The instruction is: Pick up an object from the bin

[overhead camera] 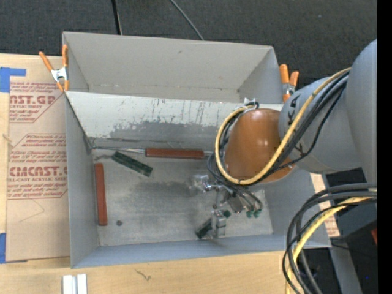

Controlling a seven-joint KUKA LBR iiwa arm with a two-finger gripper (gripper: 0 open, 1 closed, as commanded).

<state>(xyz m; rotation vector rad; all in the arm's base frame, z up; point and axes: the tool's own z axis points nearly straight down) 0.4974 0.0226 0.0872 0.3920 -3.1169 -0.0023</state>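
Observation:
My gripper [218,220] hangs below the orange wrist cover, low over the front right part of the bin floor. A small dark green piece [203,231] lies right at its tip, near the bin's front wall; whether the gripper has hold of it I cannot tell. A dark green flat strip [132,163] lies tilted to the left of the gripper, towards the back. A red-brown stick [174,154] rests along the foot of the back wall.
Another red-brown stick [100,195] lies lengthwise along the left wall. A tiny dark speck [119,223] sits on the floor near the front left. The arm and its cables cover the bin's right side.

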